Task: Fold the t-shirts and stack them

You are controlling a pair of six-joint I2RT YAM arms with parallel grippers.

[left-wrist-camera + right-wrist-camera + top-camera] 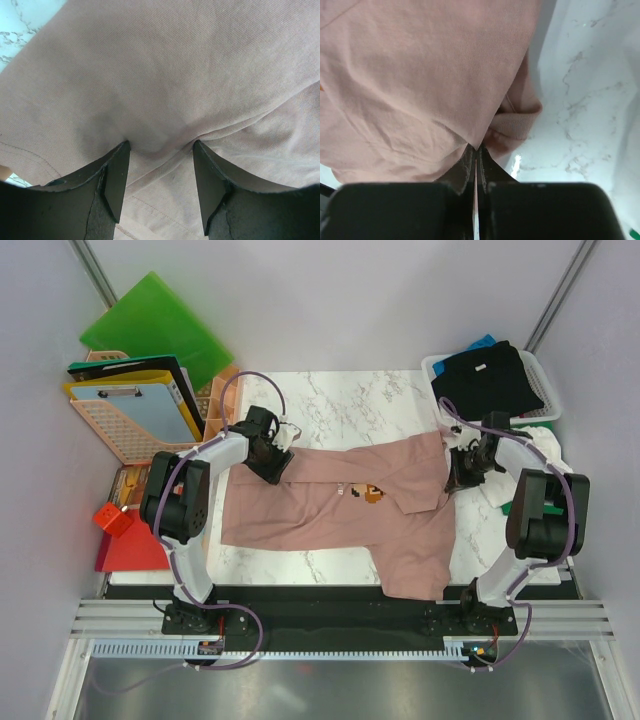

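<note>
A dusty pink t-shirt [330, 510] with a small pixel print lies spread across the marble table, one part hanging over the near edge. My left gripper [272, 462] is at its left end. In the left wrist view that gripper [161, 150] is open, its fingertips [120, 165] pressed onto the pink cloth [175, 75], with a raised fold between them. My right gripper [462, 472] is at the shirt's right end by the ribbed collar [520, 125]. It is shut [476, 149], pinching an edge of the pink cloth [420, 75]. A black t-shirt [490, 375] fills a basket.
The white basket [540, 368] stands at the back right, with blue cloth [483, 342] behind the black shirt and white cloth [545, 445] beside it. On the left are a green folder [155, 325], an orange crate [115, 435] holding a clipboard [140, 405], a red folder [130, 552] and a red block [113, 520].
</note>
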